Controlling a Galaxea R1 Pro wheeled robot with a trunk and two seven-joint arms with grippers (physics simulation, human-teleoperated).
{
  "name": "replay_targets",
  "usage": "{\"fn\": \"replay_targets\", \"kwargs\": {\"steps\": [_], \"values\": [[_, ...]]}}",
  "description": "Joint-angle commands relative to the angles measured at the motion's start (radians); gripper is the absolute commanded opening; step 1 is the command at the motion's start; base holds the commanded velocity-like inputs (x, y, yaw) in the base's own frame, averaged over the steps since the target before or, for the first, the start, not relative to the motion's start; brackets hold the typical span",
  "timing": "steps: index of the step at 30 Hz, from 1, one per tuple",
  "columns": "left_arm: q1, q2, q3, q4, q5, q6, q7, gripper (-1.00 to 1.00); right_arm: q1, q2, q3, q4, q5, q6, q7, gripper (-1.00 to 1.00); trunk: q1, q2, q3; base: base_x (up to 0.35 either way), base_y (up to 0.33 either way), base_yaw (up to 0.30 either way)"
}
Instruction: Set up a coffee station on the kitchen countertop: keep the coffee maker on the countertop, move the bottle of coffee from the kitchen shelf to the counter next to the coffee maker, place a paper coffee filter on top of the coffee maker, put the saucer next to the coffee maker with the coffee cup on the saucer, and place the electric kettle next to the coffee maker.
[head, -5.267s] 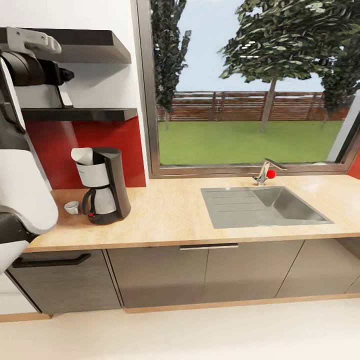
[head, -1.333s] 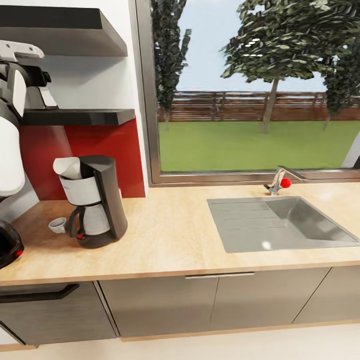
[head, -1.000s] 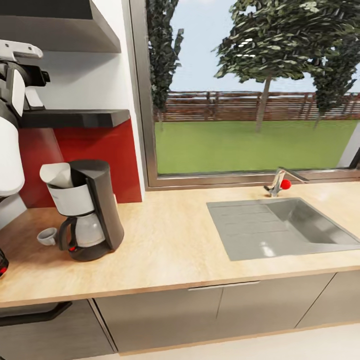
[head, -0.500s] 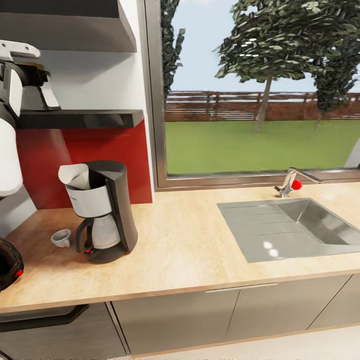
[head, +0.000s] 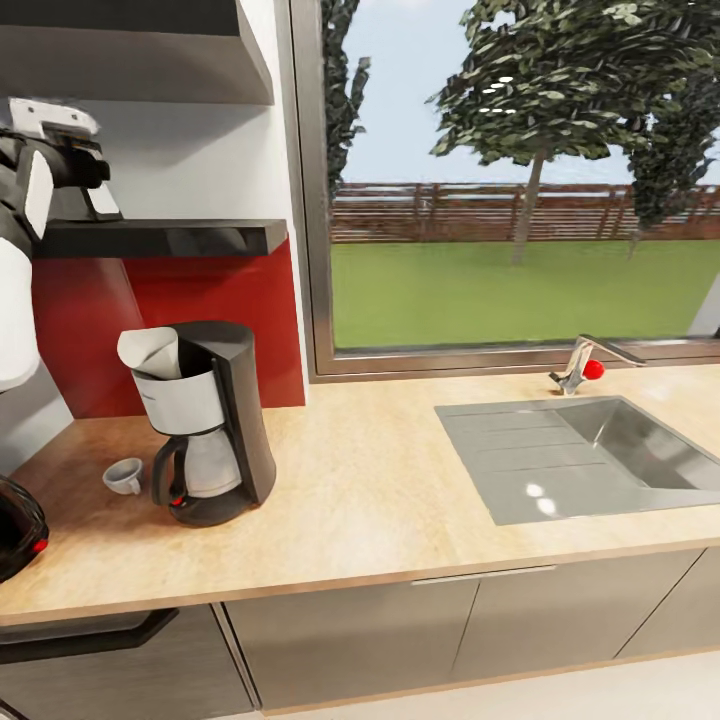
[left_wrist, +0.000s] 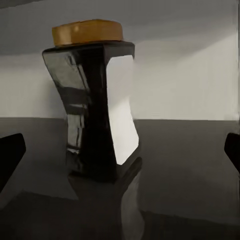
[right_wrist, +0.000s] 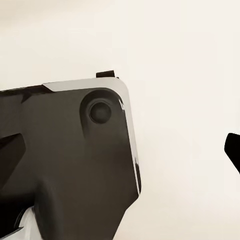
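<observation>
Two dark fingertips (left_wrist: 11, 155) of the left gripper (left_wrist: 120, 155) stand spread wide, apart from the bottle of coffee (left_wrist: 95, 100) upright on the shelf (head: 170, 237). Below, the coffee maker (head: 205, 435) holds a paper filter (head: 150, 350) beside a coffee cup (head: 124, 476) on the countertop (head: 360, 480). Right gripper (right_wrist: 125, 150) also gapes, holding nothing.

Left arm (head: 18, 290), head view: smooth white shell on the long link, black joint housing above it, and a light grey flat bracket (head: 50, 117) capping the wrist. A rounded glossy black part (head: 15, 528) at the frame's lower corner carries a small red mark.

Left wrist view: two black finger tips (left_wrist: 11, 159), blunt and matte.

Right wrist view: dark grey body panel (right_wrist: 65, 165) with rounded corner, pale silver edge trim, one round recessed boss. Black finger tips (right_wrist: 234, 150).
</observation>
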Motion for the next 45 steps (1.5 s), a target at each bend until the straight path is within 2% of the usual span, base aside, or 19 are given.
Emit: {"fn": "replay_targets", "kwargs": {"steps": [1, 3, 5, 10, 16, 22, 26, 30, 35, 45], "values": [[-0.006, -0.001, 0.003, 0.022, -0.014, 0.009, -0.005, 1.00, -0.001, 0.000, 0.000, -0.001, -0.010, -0.001, -0.001, 1.00, 0.001, -0.002, -0.002, 0.000, 0.000, 0.000], [-0.028, 0.000, -0.004, 0.085, -0.021, 0.022, -0.001, 1.00, -0.001, 0.000, 0.000, 0.000, -0.011, -0.002, -0.001, 1.00, 0.001, -0.002, -0.002, 0.000, 0.000, 0.000], [-0.043, 0.000, -0.005, 0.113, -0.024, 0.027, 0.002, 1.00, -0.001, 0.000, 0.000, 0.000, -0.010, -0.002, -0.001, 1.00, 0.001, -0.002, -0.002, 0.000, 0.000, 0.000], [-0.058, -0.001, -0.005, 0.139, -0.021, 0.030, 0.005, 1.00, -0.001, 0.000, 0.000, 0.000, -0.011, -0.002, -0.001, 1.00, 0.001, -0.002, -0.002, 0.000, 0.000, 0.000], [-0.056, 0.002, 0.001, 0.135, -0.018, 0.028, 0.001, 1.00, -0.001, 0.000, 0.000, 0.000, -0.011, -0.002, -0.001, 1.00, 0.001, -0.002, -0.002, 0.000, 0.000, 0.000], [-0.052, 0.044, 0.002, 0.128, -0.014, 0.028, -0.010, 1.00, -0.001, 0.000, 0.000, -0.001, -0.011, -0.002, 0.000, 1.00, 0.001, -0.002, -0.002, 0.000, 0.000, 0.000], [-0.052, 0.058, 0.003, 0.126, -0.011, 0.027, -0.012, 1.00, -0.001, 0.002, 0.000, -0.001, -0.011, -0.002, -0.001, 1.00, 0.001, -0.002, -0.002, 0.000, 0.000, 0.000], [-0.050, 0.060, 0.003, 0.127, -0.010, 0.029, -0.016, 1.00, -0.001, 0.003, 0.000, -0.002, -0.011, -0.002, -0.001, 1.00, 0.001, -0.002, -0.002, 0.051, 0.002, 0.000], [-0.044, 0.060, 0.003, 0.128, -0.010, 0.033, -0.052, 1.00, -0.001, 0.003, 0.000, 0.000, -0.011, 0.000, -0.001, 1.00, 0.001, -0.002, -0.002, 0.241, 0.116, 0.000], [-0.041, 0.058, 0.004, 0.127, -0.011, 0.031, -0.056, 1.00, -0.001, 0.003, 0.000, -0.002, -0.011, 0.002, -0.001, 1.00, 0.001, -0.002, -0.002, 0.253, 0.200, 0.000]]}}
